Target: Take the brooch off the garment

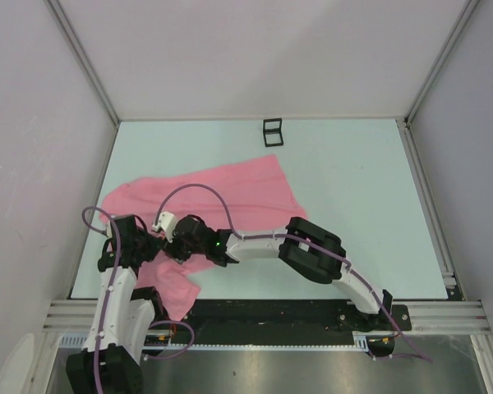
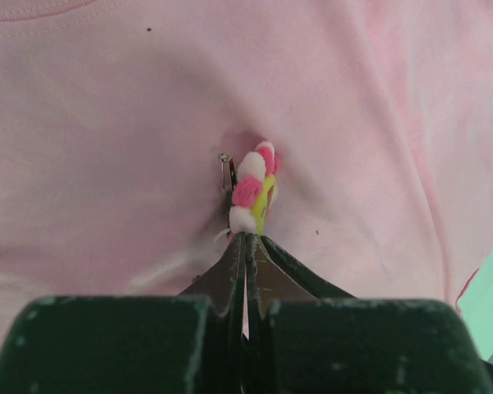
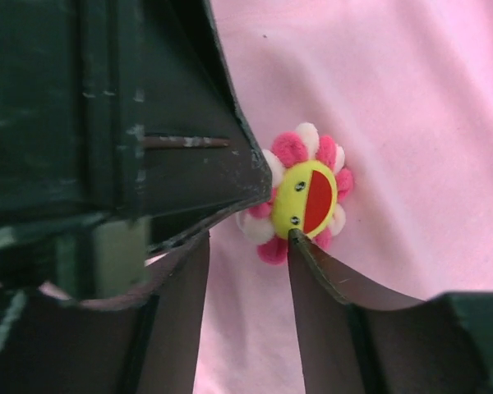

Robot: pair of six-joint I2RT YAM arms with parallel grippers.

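Left gripper [image 2: 246, 236] is squeezed almost fully together, and I read its tips as nipping the bottom white petal of the brooch [image 3: 304, 197]. My right gripper [image 3: 248, 238] is partly open and holds nothing. One of its fingers [image 3: 329, 279] touches the flower's lower edge, while the other is off to the side over bare cloth.

From above I see the pale table [image 1: 345, 205] with the garment [image 1: 230, 189] spread across its left and middle. It is thin, plain pink cloth with a rumpled end near the left arm's base. A small black frame [image 1: 273, 131] stands at the far edge, well apart from the cloth.

The brooch sits on the garment's near-left part, where both grippers meet, and they hide it from the overhead camera. It is a tiny flower with alternating deep pink and white fuzzy petals around a yellow face with a red patch and two dark dots. The left gripper's body covers its left petals in the right wrist view. A little metal pin [image 2: 227, 171] shows just beside it.
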